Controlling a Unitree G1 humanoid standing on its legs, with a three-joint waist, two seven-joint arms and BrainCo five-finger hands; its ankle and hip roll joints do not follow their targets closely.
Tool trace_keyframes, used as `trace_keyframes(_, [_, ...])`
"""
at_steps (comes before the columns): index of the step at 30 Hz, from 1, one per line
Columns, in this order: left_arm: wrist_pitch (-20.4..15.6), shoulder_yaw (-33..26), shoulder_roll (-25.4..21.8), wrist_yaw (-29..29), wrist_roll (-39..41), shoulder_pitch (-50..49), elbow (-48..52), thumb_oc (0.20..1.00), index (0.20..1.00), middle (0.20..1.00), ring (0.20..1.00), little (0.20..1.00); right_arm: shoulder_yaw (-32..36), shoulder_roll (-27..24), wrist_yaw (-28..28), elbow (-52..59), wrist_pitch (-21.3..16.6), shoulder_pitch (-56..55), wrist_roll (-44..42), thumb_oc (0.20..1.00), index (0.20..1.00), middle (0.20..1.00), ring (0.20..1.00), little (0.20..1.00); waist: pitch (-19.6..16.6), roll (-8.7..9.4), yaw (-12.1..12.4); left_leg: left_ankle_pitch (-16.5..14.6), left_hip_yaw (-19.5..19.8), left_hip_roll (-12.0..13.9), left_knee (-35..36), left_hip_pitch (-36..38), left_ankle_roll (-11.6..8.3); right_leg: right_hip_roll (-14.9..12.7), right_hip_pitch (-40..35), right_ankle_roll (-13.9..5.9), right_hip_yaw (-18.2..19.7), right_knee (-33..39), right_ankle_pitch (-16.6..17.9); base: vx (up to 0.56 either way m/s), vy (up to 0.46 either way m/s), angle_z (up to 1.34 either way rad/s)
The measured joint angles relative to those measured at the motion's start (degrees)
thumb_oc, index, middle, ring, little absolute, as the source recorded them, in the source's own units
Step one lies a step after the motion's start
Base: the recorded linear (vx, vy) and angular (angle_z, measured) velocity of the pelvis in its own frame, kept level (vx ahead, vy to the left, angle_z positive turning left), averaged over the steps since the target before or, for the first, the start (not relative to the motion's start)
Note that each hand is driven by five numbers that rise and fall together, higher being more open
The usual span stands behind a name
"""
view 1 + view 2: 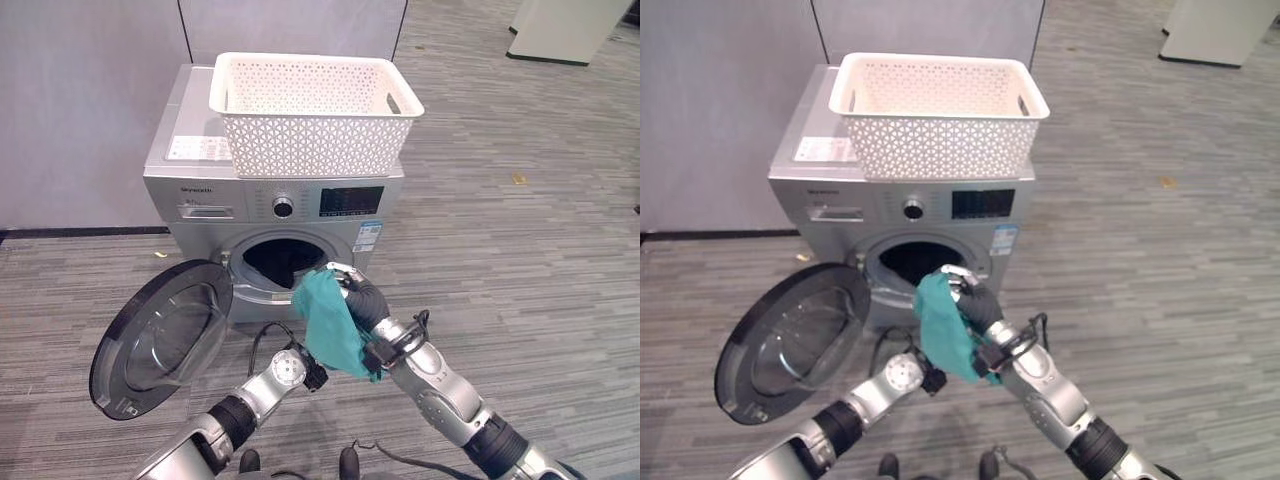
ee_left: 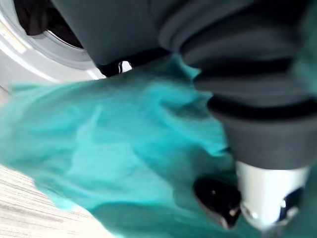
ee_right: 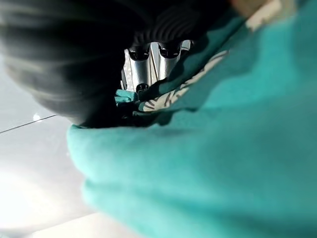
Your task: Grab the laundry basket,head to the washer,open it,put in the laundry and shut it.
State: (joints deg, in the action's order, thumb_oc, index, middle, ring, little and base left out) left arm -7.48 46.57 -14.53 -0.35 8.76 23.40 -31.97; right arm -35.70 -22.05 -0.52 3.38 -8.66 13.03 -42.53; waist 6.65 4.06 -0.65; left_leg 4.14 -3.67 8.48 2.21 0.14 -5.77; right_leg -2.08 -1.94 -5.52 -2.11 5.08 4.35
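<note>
A teal cloth is seen at frame centre, crumpled and hanging in soft folds, just in front of the washer opening. It is gripped by the right hand, whose fingers are curled into the fabric. The left hand's fingers are hidden behind the cloth, so its state cannot be told.

The round door is swung wide at lower left. Dark laundry is glimpsed inside the drum.

A white lattice laundry basket is set on top of the washer at upper centre; no contents are visible through its rim.
</note>
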Motion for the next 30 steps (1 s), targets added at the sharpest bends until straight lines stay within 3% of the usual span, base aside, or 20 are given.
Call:
trace_keyframes(6, [-0.2,1.6,-0.9,-1.0,-1.0,0.0,0.3,1.000,1.000,1.000,1.000,1.000,0.2,-0.3,-0.5,-0.1,-0.1,-1.1,-0.9,0.200,0.200,0.200,0.200,0.200,0.2,0.08,0.0,0.0,0.0,0.1,0.0,0.0,-0.01,0.1,0.0,0.00,-0.1,0.2,0.0,0.00,0.000,0.00])
trace_keyframes(7, [-0.2,1.6,-0.9,-1.0,-1.0,0.0,0.4,0.517,0.517,0.517,0.517,0.517,0.2,-0.3,-0.8,-0.1,-0.1,-1.1,-1.4,0.200,0.200,0.200,0.200,0.200,0.4,0.14,0.0,0.0,0.0,0.1,0.0,0.0,-0.01,0.1,0.0,0.00,-0.1,0.3,0.0,0.00,0.000,0.00])
trace_keyframes(8, [-0.4,1.7,-0.9,-0.9,-1.8,0.0,0.4,0.517,0.517,0.517,0.517,0.517,0.2,-0.3,-0.9,-0.1,-0.1,-1.2,-1.6,0.200,0.200,0.200,0.200,0.200,0.4,0.19,0.1,0.0,0.1,0.1,0.0,0.0,-0.01,0.1,-0.1,0.00,-0.1,0.3,0.0,0.00,0.000,0.00])
trace_keyframes(9, [-0.9,1.8,-0.9,-0.7,-3.2,0.0,0.4,0.200,0.200,0.200,0.200,0.200,0.4,-0.3,-1.0,-0.1,-0.3,-1.6,-1.7,0.200,0.200,0.200,0.200,0.200,0.5,0.25,0.1,0.0,0.2,0.1,0.0,0.0,-0.02,0.1,-0.1,0.00,-0.2,0.4,0.0,0.00,0.000,0.00])
trace_keyframes(22, [-2.0,-2.3,0.0,4.1,-1.7,-3.5,0.4,0.200,0.200,0.200,0.200,0.200,2.7,-0.9,0.5,0.0,-1.6,-2.9,1.9,0.200,0.200,0.200,0.200,0.200,2.8,0.30,1.6,0.2,1.5,0.1,0.1,-0.5,-0.33,0.1,-0.4,-0.09,-1.7,0.4,-0.2,0.00,-0.010,0.05])
trace_keyframes(23, [-2.0,-2.7,0.0,4.2,-0.2,-3.7,0.3,0.200,0.200,0.200,0.200,0.200,3.0,-1.0,0.8,0.0,-1.6,-2.9,3.0,0.777,0.777,0.777,0.777,0.777,2.9,0.36,1.6,0.2,1.5,0.0,0.1,-0.5,-0.33,0.0,-0.4,-0.09,-1.7,0.4,-0.2,0.00,0.000,0.00])
trace_keyframes(24, [-2.0,-3.1,0.1,4.4,0.3,-3.9,0.2,0.200,0.200,0.200,0.200,0.200,3.0,-1.3,1.4,-0.1,-1.6,-3.0,4.0,1.000,1.000,1.000,1.000,1.000,2.9,0.43,1.6,0.2,1.5,0.0,0.1,-0.5,-0.33,0.0,-0.4,-0.09,-1.8,0.4,-0.2,0.00,0.000,0.00])
trace_keyframes(30, [-2.0,-4.2,-0.1,4.6,0.4,-4.9,-0.6,0.200,0.200,0.200,0.200,0.200,3.5,-3.7,1.7,-0.9,-1.6,-3.3,10.0,1.000,1.000,1.000,1.000,1.000,2.9,0.47,1.6,0.2,1.6,0.0,0.0,-0.3,-0.33,0.0,-0.6,-0.09,-1.8,0.4,-0.2,0.02,0.000,0.00])
